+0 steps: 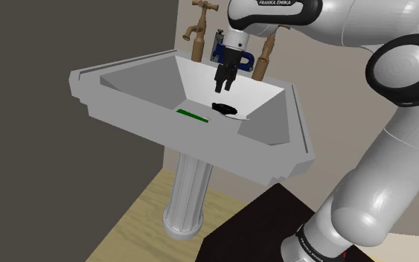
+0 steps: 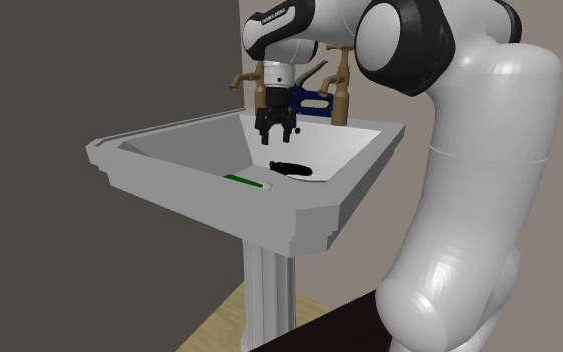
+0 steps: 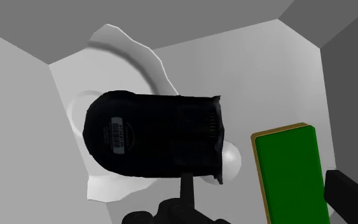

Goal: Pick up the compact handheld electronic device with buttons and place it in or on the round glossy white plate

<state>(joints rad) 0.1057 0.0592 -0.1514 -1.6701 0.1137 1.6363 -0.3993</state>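
Black device (image 3: 152, 137) lies on the white plate (image 3: 123, 48). Gripper (image 1: 225, 85) hangs above the plate, fingers apart, empty. Recommended: retreat straight upward, leaving the device undisturbed.

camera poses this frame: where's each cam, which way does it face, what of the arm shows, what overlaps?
Shoulder view: beside and slightly behind the stand, looking down over the sink; stand, arm and gripper show.
Second exterior view: close beside the arm, lower, facing across the sink to the brown taps; arm and gripper show.
Wrist view: on the hand, looking down at the black device on the white plate, green slab beside; both fingers show.
Shared: both exterior views have the gripper above the black device.
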